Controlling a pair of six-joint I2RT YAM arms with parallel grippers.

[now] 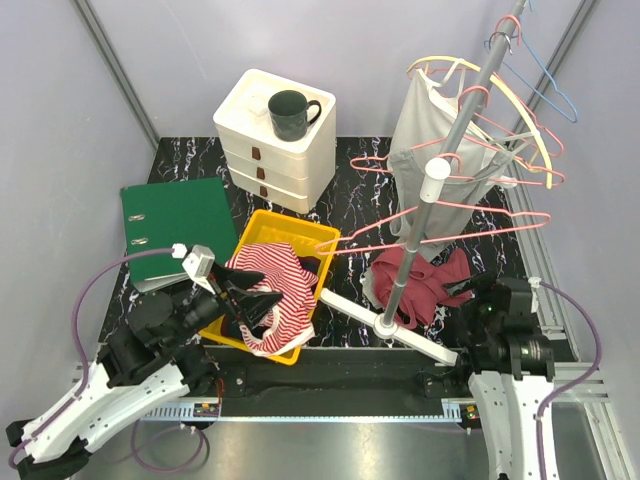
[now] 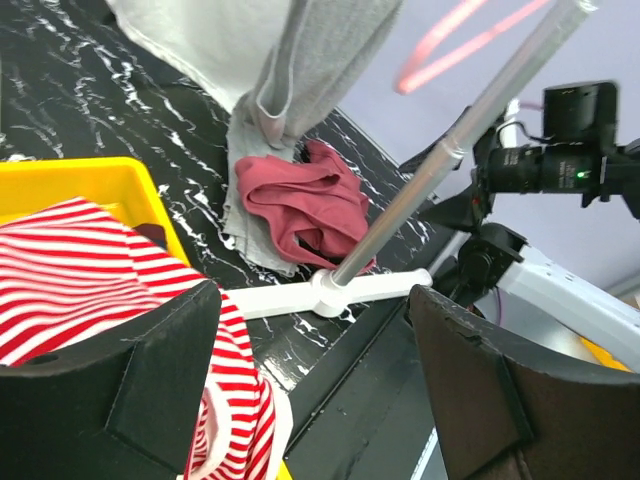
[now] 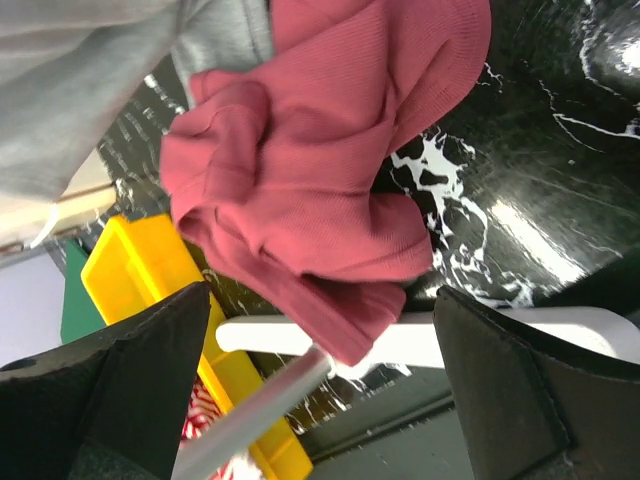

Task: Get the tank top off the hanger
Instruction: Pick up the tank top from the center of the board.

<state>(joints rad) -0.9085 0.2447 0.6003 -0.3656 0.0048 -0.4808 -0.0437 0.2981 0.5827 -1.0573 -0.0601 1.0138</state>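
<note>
Top view, surface: black marble-patterned table (image 1: 190,160), closed in by plain lilac walls (image 1: 60,120) on the left, far and right sides.
Top view, far left: white drawer unit (image 1: 270,150) with a dark mug (image 1: 290,113) on top. A green binder (image 1: 175,220) lies flat nearer, at the left.
Top view, task item: grey tank top (image 1: 425,130) hangs on its hanger (image 1: 440,62) from the tilted rack pole (image 1: 466,115), far right.
Top view, centre: yellow bin (image 1: 265,222) holds a striped garment (image 1: 275,270). A maroon garment (image 1: 430,285) lies crumpled at the pole's foot.
Top view, hands: left gripper (image 1: 245,300) is over the bin's near end. The right gripper (image 1: 462,290) is just beside the maroon garment.
Left wrist view: left gripper (image 2: 315,380) has its fingers wide apart and empty. The striped garment (image 2: 80,270) lies below, and the tank top (image 2: 320,50) hangs at the top.
Right wrist view: right gripper (image 3: 320,390) has its fingers wide apart and empty. The maroon garment (image 3: 320,170) lies ahead on the table (image 3: 560,150).
</note>
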